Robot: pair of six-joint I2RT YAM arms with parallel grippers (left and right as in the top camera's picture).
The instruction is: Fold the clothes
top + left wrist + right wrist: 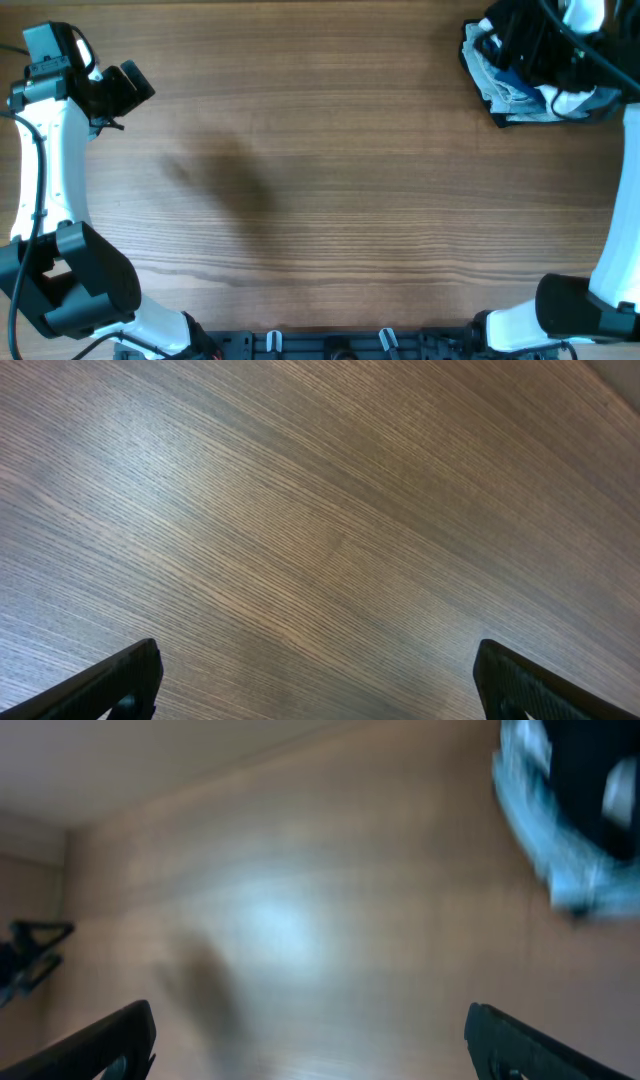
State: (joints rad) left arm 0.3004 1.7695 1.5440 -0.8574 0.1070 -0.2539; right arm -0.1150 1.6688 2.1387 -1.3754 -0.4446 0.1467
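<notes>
A black garment shows in the heap under my right gripper. My left gripper (128, 88) is open and empty at the far left of the wooden table (330, 180); in the left wrist view its jaws (315, 680) stand wide apart over bare wood. My right gripper (515, 40) hangs at the far right corner, above a heap of white, light-blue and black clothes (520, 92). The right wrist view is blurred: its jaws (310, 1040) are wide open with nothing between them, and the heap (570, 830) is at the upper right.
The heap lies against the table's far right edge. The left arm's white links run down the left edge (45, 170), and the right arm's along the right edge (625, 200). The left gripper shows small in the right wrist view (30, 950).
</notes>
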